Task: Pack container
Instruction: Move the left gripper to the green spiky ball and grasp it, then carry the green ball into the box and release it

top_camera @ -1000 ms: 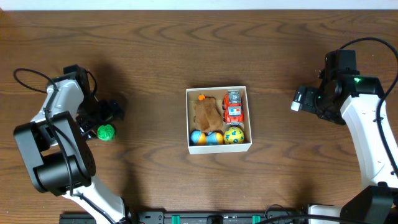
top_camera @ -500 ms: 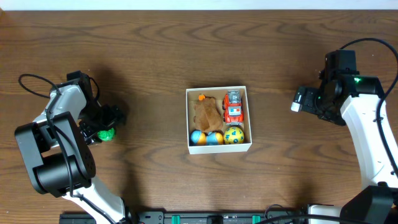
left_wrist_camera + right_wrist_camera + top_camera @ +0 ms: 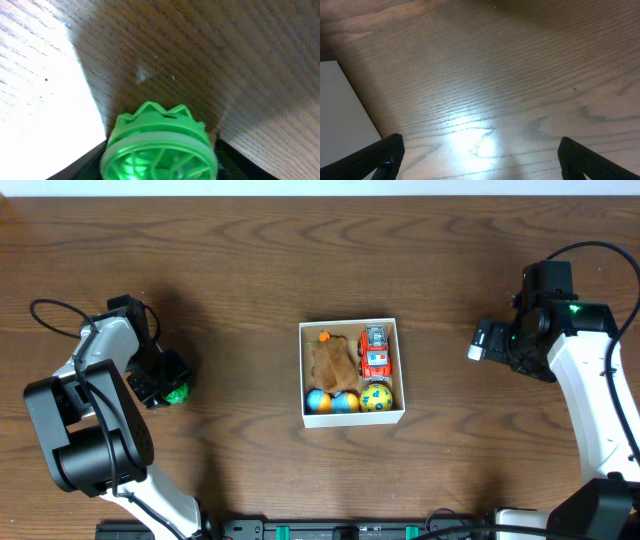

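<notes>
The container (image 3: 352,419), a small square box with white walls, sits mid-table and holds a brown plush toy (image 3: 333,360), a red toy car (image 3: 374,352), a yellow ball (image 3: 377,396) and two blue-and-orange balls (image 3: 318,401). A green lattice ball (image 3: 177,393) lies on the table at the far left. My left gripper (image 3: 168,385) is down over it. In the left wrist view the green ball (image 3: 159,145) fills the gap and both dark fingers touch its sides. My right gripper (image 3: 497,340) is open and empty, right of the container.
The right wrist view shows bare wood between the wide-apart fingers (image 3: 387,155) and a white wall of the container (image 3: 340,110) at the left edge. Black cables loop from both arms (image 3: 50,310).
My left gripper moved down and toward the green ball and now sits over it, with the fingers at its sides. The right arm has not moved.
</notes>
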Tool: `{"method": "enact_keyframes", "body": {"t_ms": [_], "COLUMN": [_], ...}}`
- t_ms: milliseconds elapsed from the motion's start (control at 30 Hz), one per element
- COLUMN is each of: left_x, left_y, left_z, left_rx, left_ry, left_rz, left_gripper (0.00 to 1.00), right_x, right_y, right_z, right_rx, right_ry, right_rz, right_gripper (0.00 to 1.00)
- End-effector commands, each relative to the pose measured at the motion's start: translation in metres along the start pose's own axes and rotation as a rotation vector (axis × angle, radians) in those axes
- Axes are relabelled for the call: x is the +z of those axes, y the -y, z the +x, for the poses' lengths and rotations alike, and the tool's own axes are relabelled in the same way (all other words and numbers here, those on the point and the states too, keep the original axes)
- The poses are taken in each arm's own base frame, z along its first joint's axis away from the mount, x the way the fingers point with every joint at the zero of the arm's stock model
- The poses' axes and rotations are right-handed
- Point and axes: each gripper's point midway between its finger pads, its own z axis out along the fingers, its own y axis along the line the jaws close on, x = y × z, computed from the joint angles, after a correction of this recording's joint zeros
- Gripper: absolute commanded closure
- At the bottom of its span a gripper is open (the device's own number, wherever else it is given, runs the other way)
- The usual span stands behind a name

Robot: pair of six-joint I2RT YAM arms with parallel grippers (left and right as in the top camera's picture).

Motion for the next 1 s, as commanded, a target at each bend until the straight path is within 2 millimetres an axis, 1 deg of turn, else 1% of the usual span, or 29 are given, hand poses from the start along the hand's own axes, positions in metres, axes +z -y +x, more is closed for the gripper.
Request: {"method": "enact_keyframes", "body": {"t_ms": [0, 167, 467, 500, 600, 667, 733, 800, 867, 900, 967], "left_x": [0.01, 0.01, 0.009, 0.008, 0.001, -0.009, -0.025, -0.047, -0.071, -0.088, -0.116], "left_y": [0.0, -0.001, 0.0, 0.0, 0.002, 0.006, 0.013, 0.024, 0.04, 0.051, 0.072], "left_z": [0.009, 0.009, 0.008, 0.007, 0.004, 0.001, -0.001, -0.003, -0.001, 0.002, 0.01], "left_rx": [0.01, 0.01, 0.011, 0.011, 0.012, 0.019, 0.037, 0.066, 0.109, 0.143, 0.21], "left_ry": [-0.043, -0.046, -0.041, -0.038, -0.028, -0.015, 0.009, 0.044, 0.089, 0.124, 0.185], "left_rz": [0.013, 0.011, 0.013, 0.014, 0.018, 0.022, 0.028, 0.038, 0.052, 0.064, 0.089], "left_gripper": [0.4, 0.42, 0.56, 0.6, 0.62, 0.64, 0.69, 0.78, 0.85, 0.85, 0.85], "right_x": [0.0, 0.0, 0.0, 0.0, 0.0, 0.0, 0.0, 0.0, 0.0, 0.0, 0.0], "right_y": [0.002, 0.002, 0.002, 0.002, 0.002, 0.002, 0.002, 0.002, 0.002, 0.002, 0.001], "right_z": [-0.001, -0.001, -0.001, -0.001, -0.001, -0.001, -0.002, -0.002, -0.002, -0.003, -0.005], "right_rx": [-0.013, -0.013, -0.012, -0.013, -0.013, -0.013, -0.012, -0.012, -0.013, -0.012, -0.012], "right_ry": [-0.001, -0.001, -0.001, -0.001, -0.001, 0.0, 0.003, 0.003, 0.005, 0.008, 0.017], "right_rz": [0.009, 0.009, 0.009, 0.009, 0.009, 0.009, 0.008, 0.008, 0.007, 0.006, 0.004], "right_gripper": [0.01, 0.01, 0.01, 0.01, 0.01, 0.01, 0.01, 0.01, 0.01, 0.01, 0.01]}}
